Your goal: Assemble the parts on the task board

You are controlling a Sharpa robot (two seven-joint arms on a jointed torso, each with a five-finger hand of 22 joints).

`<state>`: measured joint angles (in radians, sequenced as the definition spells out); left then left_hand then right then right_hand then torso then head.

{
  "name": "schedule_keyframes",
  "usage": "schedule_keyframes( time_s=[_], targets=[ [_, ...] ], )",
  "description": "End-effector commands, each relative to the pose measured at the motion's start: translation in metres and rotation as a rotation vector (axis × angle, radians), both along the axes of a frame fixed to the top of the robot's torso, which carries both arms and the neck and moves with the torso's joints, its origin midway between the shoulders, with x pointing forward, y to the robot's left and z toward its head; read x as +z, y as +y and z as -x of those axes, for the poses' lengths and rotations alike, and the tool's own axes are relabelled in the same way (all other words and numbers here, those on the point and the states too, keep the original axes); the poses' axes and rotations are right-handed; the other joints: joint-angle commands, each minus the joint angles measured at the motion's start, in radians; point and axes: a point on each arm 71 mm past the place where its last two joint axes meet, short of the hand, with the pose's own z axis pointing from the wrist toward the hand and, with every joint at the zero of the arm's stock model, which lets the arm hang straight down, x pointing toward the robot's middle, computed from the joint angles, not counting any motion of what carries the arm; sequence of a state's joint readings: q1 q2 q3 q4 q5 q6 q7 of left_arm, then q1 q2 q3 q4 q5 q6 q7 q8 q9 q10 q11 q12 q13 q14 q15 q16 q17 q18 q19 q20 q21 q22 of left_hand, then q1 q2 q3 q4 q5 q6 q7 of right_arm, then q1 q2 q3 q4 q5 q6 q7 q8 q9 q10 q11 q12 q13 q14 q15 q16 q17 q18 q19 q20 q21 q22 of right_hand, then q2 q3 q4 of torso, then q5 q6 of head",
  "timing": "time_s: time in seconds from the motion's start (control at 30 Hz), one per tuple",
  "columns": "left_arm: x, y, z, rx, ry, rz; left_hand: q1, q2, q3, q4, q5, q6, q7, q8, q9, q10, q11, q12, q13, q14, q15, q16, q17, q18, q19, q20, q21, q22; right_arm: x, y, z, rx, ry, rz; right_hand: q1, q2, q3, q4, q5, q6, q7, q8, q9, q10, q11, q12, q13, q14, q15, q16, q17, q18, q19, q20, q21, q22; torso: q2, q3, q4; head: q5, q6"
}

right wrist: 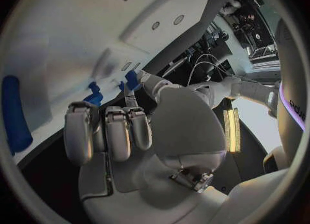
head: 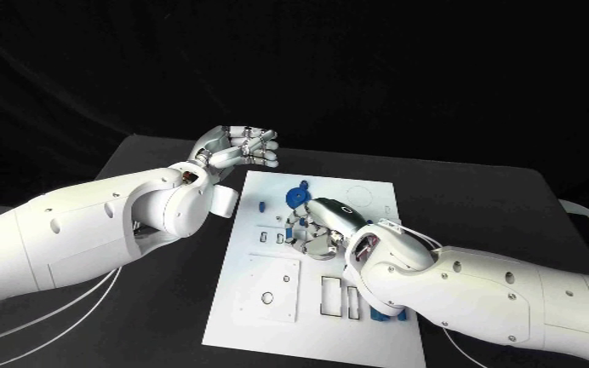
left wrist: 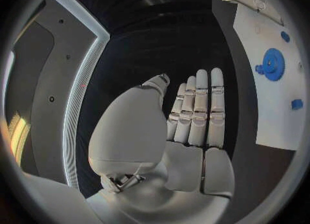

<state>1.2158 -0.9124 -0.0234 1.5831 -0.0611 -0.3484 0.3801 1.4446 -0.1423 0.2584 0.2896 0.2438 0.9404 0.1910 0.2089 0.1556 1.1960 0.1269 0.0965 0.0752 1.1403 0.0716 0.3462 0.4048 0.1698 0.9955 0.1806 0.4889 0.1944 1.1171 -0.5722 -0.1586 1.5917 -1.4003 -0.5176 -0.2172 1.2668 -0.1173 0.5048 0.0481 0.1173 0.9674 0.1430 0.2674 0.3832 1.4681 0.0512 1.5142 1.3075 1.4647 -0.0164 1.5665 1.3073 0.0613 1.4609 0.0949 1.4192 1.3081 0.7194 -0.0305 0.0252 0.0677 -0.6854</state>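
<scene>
silver right hand point(head: 322, 233) is low over the flat white task board point(head: 368, 334), pinching a small blue part point(right wrist: 132, 78). it could slip and miss its slot. silver left hand point(head: 242, 146) waits spread, off the board.

One white task board point(head: 313, 300) lies on one black table point(head: 491, 189). Two white robot arms reach in, each ending in one silver hand: the left hand point(head: 243, 146) and the right hand point(head: 322, 230). One blue gear point(head: 296, 197) sits on the board, with at least two smaller blue pieces point(left wrist: 296, 104) nearby.
</scene>
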Motion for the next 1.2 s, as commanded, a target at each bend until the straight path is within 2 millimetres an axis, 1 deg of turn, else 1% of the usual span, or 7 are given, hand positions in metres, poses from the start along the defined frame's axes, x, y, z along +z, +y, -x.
schedule_keyframes(
  time_s=[0.03, 0.17, 0.3, 0.53, 0.83, 1.0, 1.2],
  targets=[
    [0.001, -0.0028, 0.0004, -0.015, -0.006, -0.003, -0.008, 0.0, 0.007, 0.0, -0.004, 0.008, 0.003, 0.004, 0.001, 0.006, 0.0, 0.002, 0.001, 0.009, 0.0, 0.003, 0.002, 0.012, 0.005, -0.003, 0.005, 0.002, -0.0038, 0.0027, 0.0003, 0.012, -0.024, 0.065, -0.012, 0.003, 0.005, 0.002, -0.004, 0.029, -0.022, 0.004, 0.025, 0.049, -0.008, -0.001, 0.196, 0.103, -0.006, 0.002, 0.25, -0.015, 0.001, -0.009, -0.003, 0.111, 0.0, 0.0009, -0.0015, 0.005, -0.004],
    [0.0011, -0.0031, 0.0005, -0.015, -0.005, -0.003, -0.009, -0.001, 0.008, 0.0, -0.004, 0.009, 0.003, 0.005, 0.002, 0.005, 0.0, 0.001, 0.001, 0.008, 0.001, 0.005, 0.004, 0.012, 0.005, -0.003, 0.007, 0.003, -0.0065, 0.0043, -0.0002, 0.01, -0.024, 0.077, -0.014, 0.002, 0.005, 0.002, -0.004, 0.029, -0.022, 0.005, 0.025, 0.049, -0.008, -0.001, 0.196, 0.103, -0.007, 0.002, 0.25, -0.015, 0.001, -0.009, -0.003, 0.111, 0.0, 0.0011, -0.001, 0.005, -0.006],
    [0.0011, -0.0032, 0.0007, -0.016, -0.005, -0.003, -0.01, -0.002, 0.008, 0.0, -0.004, 0.009, 0.003, 0.005, 0.002, 0.004, 0.0, 0.0, 0.0, 0.008, 0.001, 0.006, 0.005, 0.012, 0.005, -0.003, 0.008, 0.003, -0.0085, 0.0046, -0.0011, 0.004, -0.023, 0.086, -0.016, 0.001, 0.004, 0.003, -0.004, 0.029, -0.022, 0.005, 0.025, 0.049, -0.009, -0.001, 0.196, 0.103, -0.007, 0.002, 0.25, -0.015, 0.001, -0.009, -0.003, 0.111, 0.0, 0.0012, -0.0007, 0.005, -0.006],
    [0.0014, -0.0035, 0.0012, -0.022, -0.007, 0.0, -0.014, -0.002, 0.01, 0.001, -0.004, 0.01, 0.004, 0.004, 0.002, 0.001, 0.002, -0.003, 0.0, 0.007, 0.001, 0.01, 0.01, 0.011, 0.004, -0.004, 0.012, 0.005, -0.0095, 0.0062, -0.0021, 0.008, -0.044, 0.107, -0.02, -0.002, 0.003, 0.003, -0.005, 0.027, -0.022, 0.005, 0.025, 0.048, -0.009, -0.003, 0.194, 0.103, -0.007, 0.001, 0.25, -0.015, 0.0, -0.01, -0.005, 0.11, 0.001, 0.0006, -0.002, 0.006, -0.006],
    [0.0014, -0.003, 0.0014, -0.02, -0.006, -0.001, -0.016, -0.002, 0.011, 0.0, -0.004, 0.009, 0.005, 0.004, 0.001, -0.002, 0.002, -0.005, -0.001, 0.005, 0.002, 0.012, 0.014, 0.011, 0.002, -0.004, 0.014, 0.007, -0.0114, 0.0083, -0.0024, 0.013, -0.044, 0.117, -0.024, -0.006, 0.003, 0.003, -0.006, 0.025, -0.022, 0.005, 0.026, 0.047, -0.009, -0.004, 0.193, 0.103, -0.007, 0.001, 0.248, -0.014, -0.001, -0.01, -0.006, 0.109, 0.0, 0.0023, -0.002, 0.005, -0.007],
    [0.0014, -0.0028, 0.0014, -0.02, -0.006, -0.001, -0.016, -0.002, 0.011, 0.0, -0.004, 0.009, 0.005, 0.004, 0.001, -0.002, 0.002, -0.005, -0.001, 0.005, 0.002, 0.012, 0.014, 0.011, 0.002, -0.004, 0.014, 0.007, -0.0123, 0.0083, -0.0031, 0.012, -0.044, 0.12, -0.024, -0.006, 0.003, 0.003, -0.006, 0.025, -0.022, 0.005, 0.026, 0.047, -0.009, -0.004, 0.193, 0.103, -0.007, 0.001, 0.248, -0.014, -0.001, -0.01, -0.006, 0.109, 0.0, 0.0011, -0.0012, 0.005, -0.007],
    [0.0014, -0.0027, 0.0013, -0.019, -0.006, -0.002, -0.016, -0.002, 0.011, 0.0, -0.004, 0.009, 0.005, 0.004, 0.001, -0.002, 0.002, -0.005, -0.001, 0.005, 0.002, 0.012, 0.014, 0.011, 0.002, -0.004, 0.014, 0.007, -0.0136, 0.0093, -0.0037, 0.012, -0.041, 0.123, -0.024, -0.006, 0.003, 0.003, -0.006, 0.025, -0.022, 0.005, 0.026, 0.047, -0.009, -0.004, 0.193, 0.103, -0.007, 0.001, 0.248, -0.014, -0.001, -0.01, -0.006, 0.109, 0.0, 0.0016, -0.0015, 0.005, -0.006]
  ],
)
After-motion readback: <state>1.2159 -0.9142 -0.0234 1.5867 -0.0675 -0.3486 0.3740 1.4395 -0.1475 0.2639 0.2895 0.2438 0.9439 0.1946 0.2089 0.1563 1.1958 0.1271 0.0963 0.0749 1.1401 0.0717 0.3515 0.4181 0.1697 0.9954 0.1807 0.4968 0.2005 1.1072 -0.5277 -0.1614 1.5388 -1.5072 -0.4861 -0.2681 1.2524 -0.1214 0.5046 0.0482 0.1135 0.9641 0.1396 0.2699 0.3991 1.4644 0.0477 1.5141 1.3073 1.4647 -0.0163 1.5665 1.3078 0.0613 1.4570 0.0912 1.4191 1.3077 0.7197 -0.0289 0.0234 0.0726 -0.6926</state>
